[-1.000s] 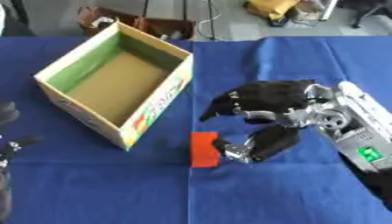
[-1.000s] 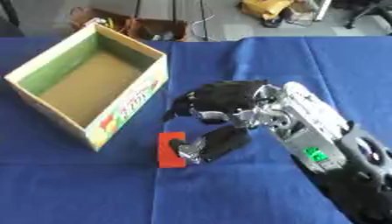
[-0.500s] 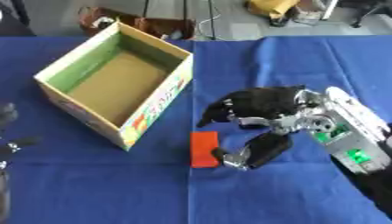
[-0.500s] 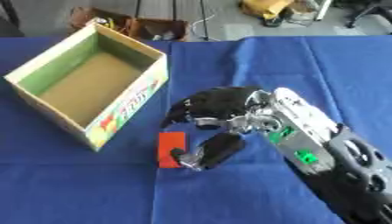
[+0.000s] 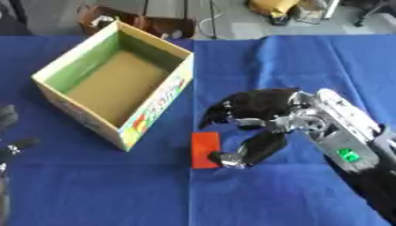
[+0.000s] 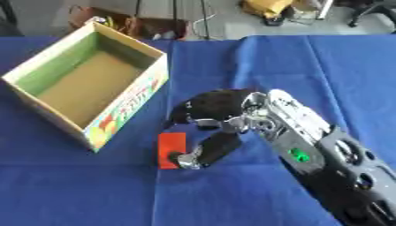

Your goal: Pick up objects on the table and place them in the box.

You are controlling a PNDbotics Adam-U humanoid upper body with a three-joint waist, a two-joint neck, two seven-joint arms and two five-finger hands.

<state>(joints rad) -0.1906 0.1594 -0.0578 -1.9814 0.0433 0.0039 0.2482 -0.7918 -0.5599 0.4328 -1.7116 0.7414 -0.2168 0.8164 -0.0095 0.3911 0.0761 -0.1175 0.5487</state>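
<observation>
Blue cloth covers the worktop from edge to edge; beyond its far edge lies a floor with cables and clutter, not relevant to the task.

Item: one flat red block lies on the cloth to the right of the near corner of the box, slightly apart from it. It appears thin, rigid and light; judged unlikely to deform or break. Its low profile leaves little side face to catch, so the long edges are the sensible place to pinch, and it may slide on the cloth when nudged.

Right robot hand: arched over the block's right side, fingers spread above and thumb tip down at the block's near right edge. Nothing is gripped; contact with the block cannot be confirmed.

Left robot hand: partly visible at the left margin, well apart from the work; its finger state cannot be determined.

Box: cardboard, open-topped, inside bare as far as visible. The near wall stands between block and opening, so the block must be lifted over the rim.

Clearance: open cloth to the right and front of the block; the box corner crowds its left.
</observation>
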